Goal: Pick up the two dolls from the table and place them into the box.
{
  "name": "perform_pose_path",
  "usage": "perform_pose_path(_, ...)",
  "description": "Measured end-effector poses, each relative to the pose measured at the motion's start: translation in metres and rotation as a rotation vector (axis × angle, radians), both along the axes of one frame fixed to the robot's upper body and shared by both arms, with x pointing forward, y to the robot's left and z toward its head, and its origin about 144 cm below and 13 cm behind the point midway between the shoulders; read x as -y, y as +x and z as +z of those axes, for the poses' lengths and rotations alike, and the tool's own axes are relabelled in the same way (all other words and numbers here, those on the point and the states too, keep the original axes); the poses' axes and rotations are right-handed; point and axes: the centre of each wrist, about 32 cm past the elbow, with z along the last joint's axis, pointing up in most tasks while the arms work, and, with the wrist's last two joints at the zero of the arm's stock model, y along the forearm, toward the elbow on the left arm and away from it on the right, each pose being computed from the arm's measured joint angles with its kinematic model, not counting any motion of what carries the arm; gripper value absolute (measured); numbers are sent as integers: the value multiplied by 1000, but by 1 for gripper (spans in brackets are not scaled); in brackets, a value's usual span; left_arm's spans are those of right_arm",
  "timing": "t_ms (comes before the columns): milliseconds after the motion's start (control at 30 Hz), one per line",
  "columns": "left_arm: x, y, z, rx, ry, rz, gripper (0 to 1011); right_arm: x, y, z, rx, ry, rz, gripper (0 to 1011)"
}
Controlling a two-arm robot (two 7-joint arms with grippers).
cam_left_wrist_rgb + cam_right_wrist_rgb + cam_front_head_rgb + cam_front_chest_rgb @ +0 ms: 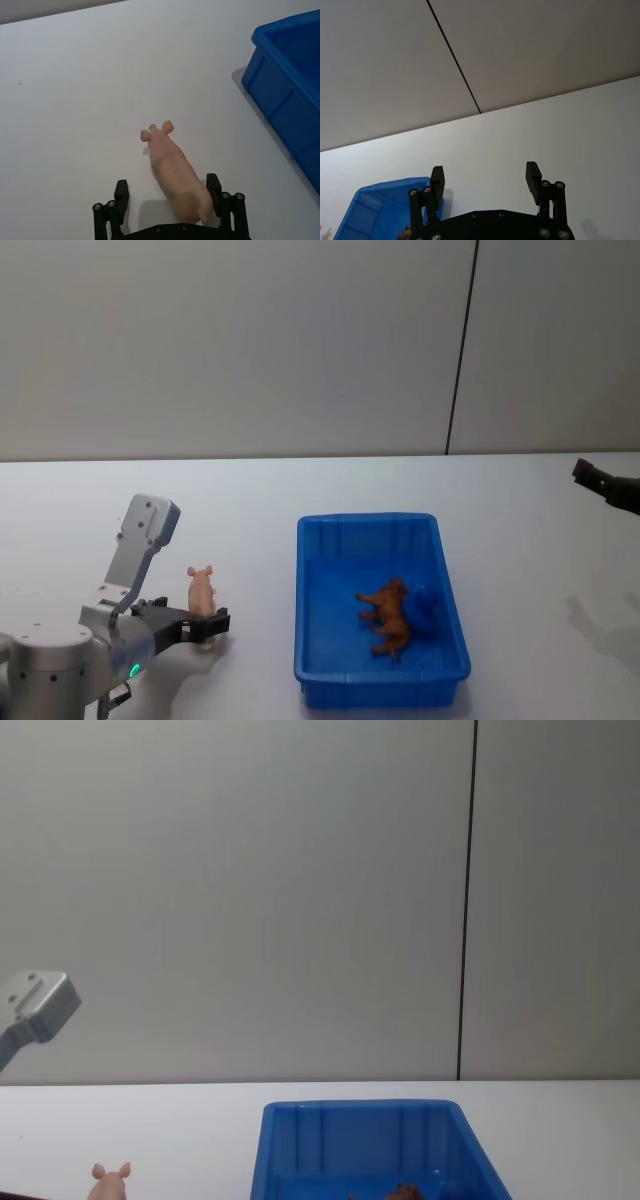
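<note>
One doll, brown [386, 616], in box [316, 612] | left gripper [169, 198] jaws wide around pig [175, 173], 9 o'clock of box | next: close, lift | right gripper [485, 177] parked, jaws wide

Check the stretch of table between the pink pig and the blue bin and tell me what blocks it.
Nothing visible does. The pale pink pig doll stands on the white table between the open fingers of the left gripper, and only bare tabletop separates it from the bright blue plastic box.

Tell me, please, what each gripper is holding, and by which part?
Nothing yet. The left gripper has open jaws around the pig's rear; the right gripper is open, empty.
</note>
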Motion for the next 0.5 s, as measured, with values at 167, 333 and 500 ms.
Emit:
perform_pose_path(167, 0, 1, -2, -12, -3, 7, 925, 0, 0, 0, 0, 0, 0, 1001)
perform_pose_path(333, 1, 2, -4, -21, -5, 13, 770, 0, 0, 0, 0, 0, 0, 1001)
perform_pose_path(500, 1, 2, -5, -26, -6, 16, 618, 0, 0, 0, 0, 0, 0, 1001)
